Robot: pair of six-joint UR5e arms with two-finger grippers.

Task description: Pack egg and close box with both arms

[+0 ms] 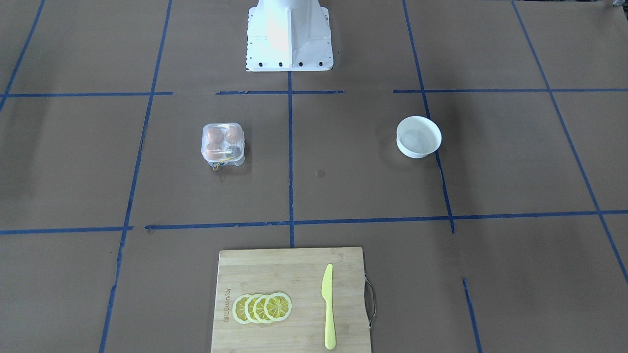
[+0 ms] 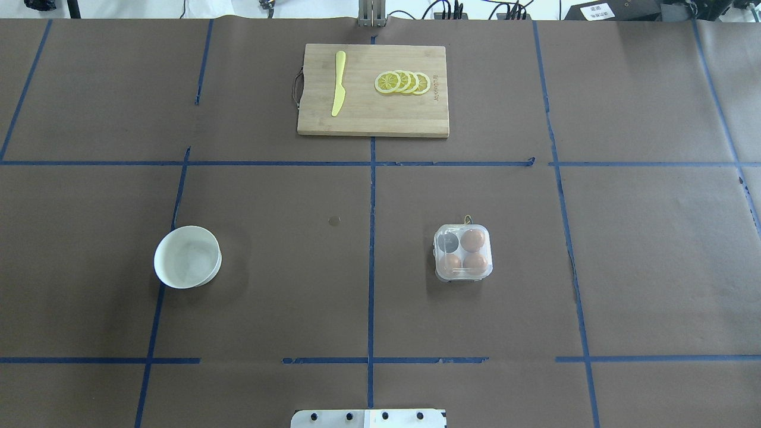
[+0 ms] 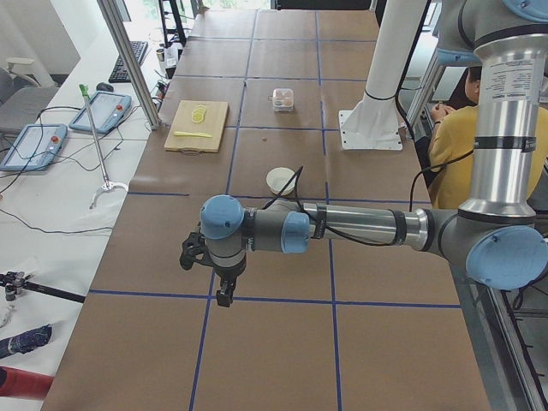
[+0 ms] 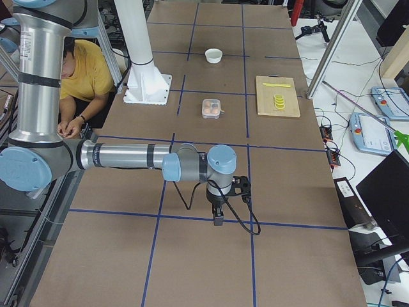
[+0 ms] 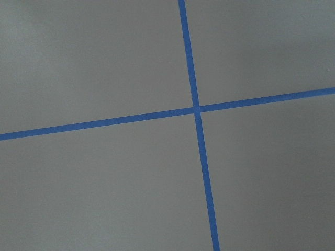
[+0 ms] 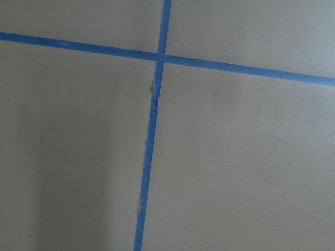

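The clear box (image 2: pixel 463 252) sits on the right half of the table, and its lid looks down over the cups. Three tan-brown eggs show through it: one (image 2: pixel 473 239) at the far right and two at the near side; the fourth cup looks dark. The box also shows in the front view (image 1: pixel 223 142). My left gripper (image 3: pixel 224 296) hangs high over the table's left end, far from the box. My right gripper (image 4: pixel 218 219) hangs over the right end. Both show only in the side views, so I cannot tell if they are open. Both wrist views show only brown paper and blue tape.
A white bowl (image 2: pixel 187 257) stands on the left half. A bamboo cutting board (image 2: pixel 416 119) at the far edge holds a yellow knife (image 2: pixel 338 83) and lemon slices (image 2: pixel 403 82). The white pedestal (image 1: pixel 289 37) is at the robot's side. An operator in yellow (image 4: pixel 86 77) sits behind it.
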